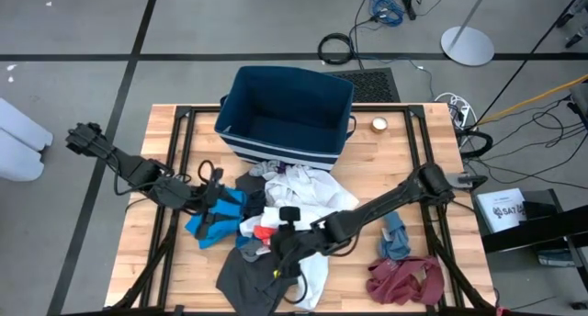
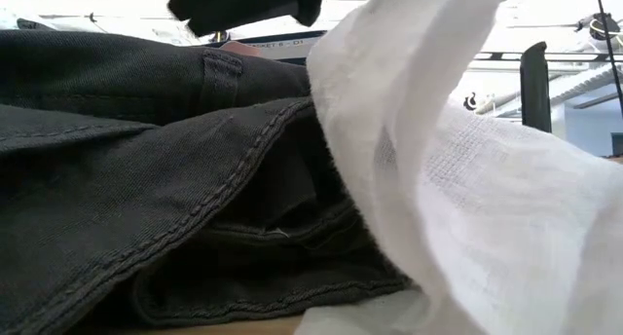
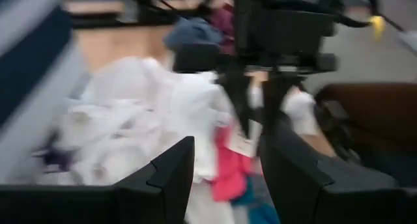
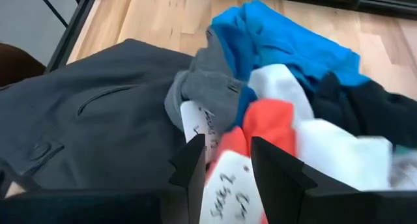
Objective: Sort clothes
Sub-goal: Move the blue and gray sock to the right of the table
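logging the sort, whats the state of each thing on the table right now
bin: upright, empty
white top: crumpled in pile by bin
blue top: bunched under left gripper, fingers open
grey garment: flat at table edge
maroon top: crumpled, apart from pile
right gripper: raised above pile over a white tag

Dark blue bin [image 1: 285, 114] on wooden table [image 1: 175, 132].

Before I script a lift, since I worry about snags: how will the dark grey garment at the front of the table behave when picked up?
The dark grey garment lies spread in soft folds, so it will probably droop from one pinch point. Its thick stitched seams suggest heavier cloth than the white top. It touches the pile, so lifting may drag neighbours.
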`<state>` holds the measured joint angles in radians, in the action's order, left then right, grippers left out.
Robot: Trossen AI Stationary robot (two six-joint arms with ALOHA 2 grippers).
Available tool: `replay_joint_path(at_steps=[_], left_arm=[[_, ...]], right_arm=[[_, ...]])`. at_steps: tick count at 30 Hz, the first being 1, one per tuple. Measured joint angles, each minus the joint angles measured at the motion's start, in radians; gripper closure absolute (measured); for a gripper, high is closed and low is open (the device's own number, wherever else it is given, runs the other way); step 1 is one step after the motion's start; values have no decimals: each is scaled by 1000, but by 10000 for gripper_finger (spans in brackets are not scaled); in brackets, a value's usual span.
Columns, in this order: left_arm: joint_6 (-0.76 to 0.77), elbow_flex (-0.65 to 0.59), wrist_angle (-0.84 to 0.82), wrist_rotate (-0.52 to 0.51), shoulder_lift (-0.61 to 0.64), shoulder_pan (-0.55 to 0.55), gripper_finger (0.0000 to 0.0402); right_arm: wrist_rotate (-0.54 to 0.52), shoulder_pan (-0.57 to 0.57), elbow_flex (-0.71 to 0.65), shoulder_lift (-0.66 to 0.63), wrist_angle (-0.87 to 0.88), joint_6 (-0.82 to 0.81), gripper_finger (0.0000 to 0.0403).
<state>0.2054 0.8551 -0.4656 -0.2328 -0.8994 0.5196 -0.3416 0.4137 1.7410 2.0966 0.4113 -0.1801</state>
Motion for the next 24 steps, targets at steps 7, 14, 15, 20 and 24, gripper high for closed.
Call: replay_joint_path(at_steps=[7, 14, 15, 20, 24], left_arm=[[121, 0, 4, 103, -176, 54, 220], [199, 0, 6, 110, -355, 99, 220], [208, 0, 6, 109, -370, 99, 220], [224, 0, 2, 88, -423, 98, 220], [227, 0, -6, 60, -452, 87, 220]], right_arm=[[-6, 0, 34, 7, 26, 35, 291], [-27, 1, 34, -14, 75, 28, 291], [-27, 1, 34, -14, 87, 24, 291], [-27, 1, 34, -14, 122, 11, 291], [-29, 2, 34, -14, 116, 15, 291]])
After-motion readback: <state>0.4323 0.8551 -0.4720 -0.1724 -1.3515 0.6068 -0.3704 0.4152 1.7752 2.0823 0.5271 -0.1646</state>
